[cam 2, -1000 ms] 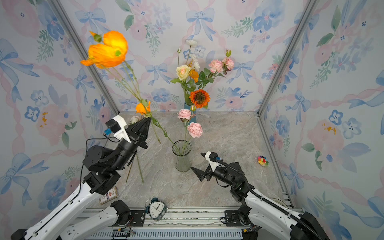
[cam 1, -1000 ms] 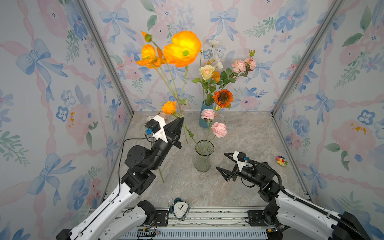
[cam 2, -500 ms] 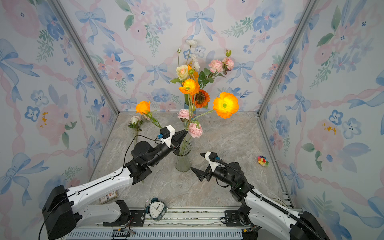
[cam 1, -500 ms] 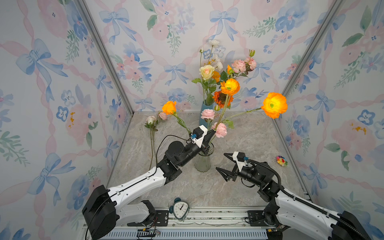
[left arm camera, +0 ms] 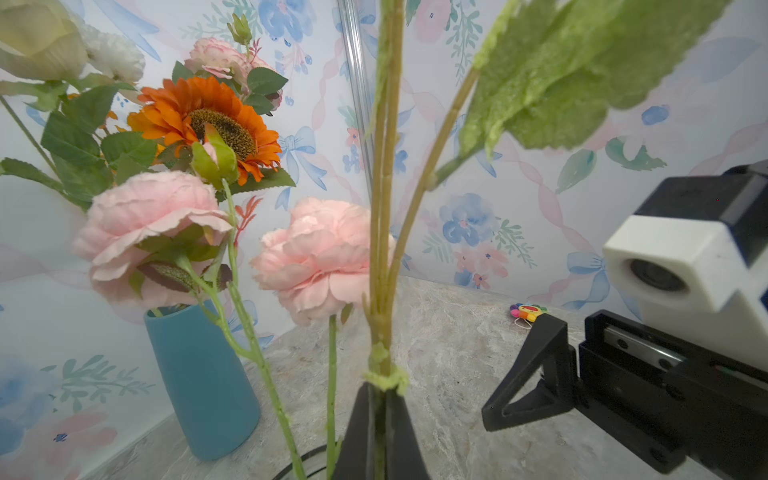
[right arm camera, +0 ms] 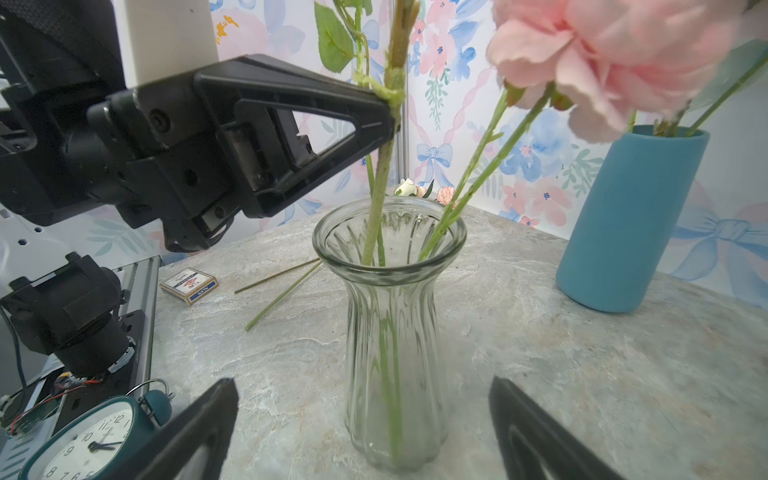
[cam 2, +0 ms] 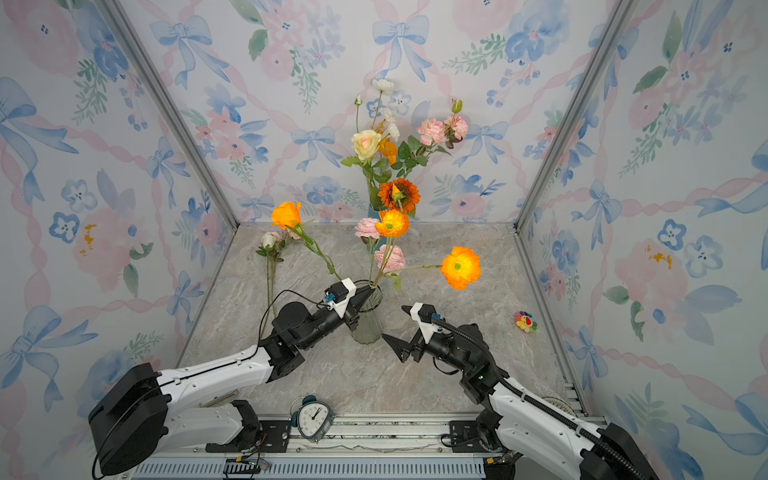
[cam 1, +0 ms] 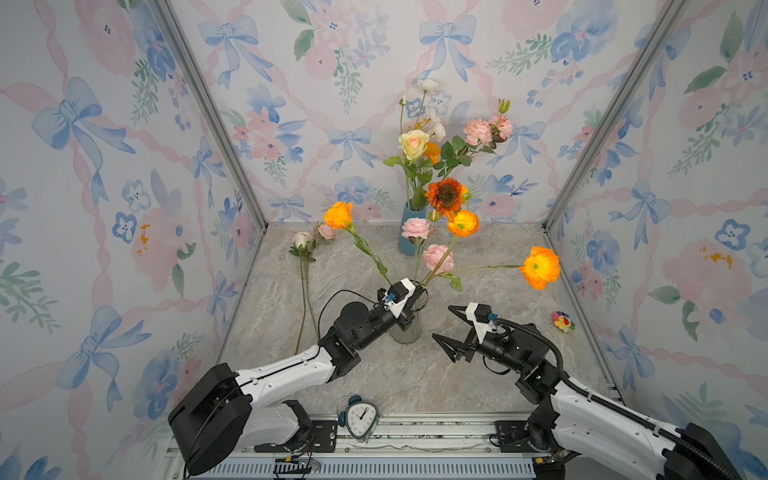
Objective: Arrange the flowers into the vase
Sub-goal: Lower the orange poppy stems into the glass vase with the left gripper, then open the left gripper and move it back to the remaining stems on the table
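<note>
Pastel wallpaper of bows and blossoms closes in a grey marbled tabletop [cam 1: 415, 374]; near its middle the glass vase [cam 1: 405, 332] stands upright; the left gripper [cam 2: 372, 291] hangs just over the vase's rim, its jaws pinched shut on the branched orange stem [right arm camera: 379, 187], whose lower end runs down inside the glass in the right wrist view; above the grip the stem forks into two orange blooms [cam 1: 540, 268], one leaning far out to the right; two pink blooms [cam 1: 437, 257] have their stems in the same vase, and a third orange flower [cam 1: 338, 215] slants up to the left from its rim; the right gripper [cam 1: 442, 322] hovers low just right of the vase, jaws spread wide and empty, pointing at the glass; at the back a blue vase [cam 1: 411, 239] holds the sunflower [cam 1: 446, 195], a cream rose [cam 1: 413, 143] and pink and white blooms; two loose flowers [cam 1: 302, 241] lie flat along the left side, well apart from both vases; an alarm clock [cam 1: 361, 417] sits at the front edge, a rainbow plush toy [cam 1: 563, 321] near the right wall, a small card box [right arm camera: 189, 284] by the left arm's base
</note>
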`<action>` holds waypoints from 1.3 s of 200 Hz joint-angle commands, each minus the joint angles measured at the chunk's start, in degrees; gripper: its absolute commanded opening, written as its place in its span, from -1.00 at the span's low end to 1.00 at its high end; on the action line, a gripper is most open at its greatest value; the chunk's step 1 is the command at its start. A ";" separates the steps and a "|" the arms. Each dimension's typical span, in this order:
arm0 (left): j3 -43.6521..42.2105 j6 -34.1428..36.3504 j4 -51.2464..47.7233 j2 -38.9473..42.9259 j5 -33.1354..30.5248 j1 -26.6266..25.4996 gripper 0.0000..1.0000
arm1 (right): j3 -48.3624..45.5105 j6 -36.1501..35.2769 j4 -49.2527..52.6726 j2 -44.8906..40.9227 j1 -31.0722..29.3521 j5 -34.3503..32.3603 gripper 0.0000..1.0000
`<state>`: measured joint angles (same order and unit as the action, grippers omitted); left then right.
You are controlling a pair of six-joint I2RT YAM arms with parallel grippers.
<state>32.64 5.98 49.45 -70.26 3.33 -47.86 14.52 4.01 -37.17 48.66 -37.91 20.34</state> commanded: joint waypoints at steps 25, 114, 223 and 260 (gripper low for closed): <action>-1.82 -2.53 3.20 -0.50 -0.48 0.57 -0.91 | 0.15 -0.41 -0.03 0.00 0.49 -0.47 0.94; -5.21 -2.77 3.20 3.51 -2.47 0.75 -0.51 | 0.38 -0.41 0.16 -0.06 0.51 -0.21 0.94; 1.63 -16.86 -37.25 19.69 -22.76 7.59 -0.22 | 2.08 -2.11 3.82 -0.22 -1.44 0.99 0.94; 3.30 -27.76 -56.81 23.24 -37.87 13.41 -0.24 | 2.91 -2.92 3.87 2.03 -3.73 0.10 0.94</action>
<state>34.65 -12.45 11.42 -48.21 -23.64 -38.81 15.16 2.24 -33.98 49.06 -40.23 20.43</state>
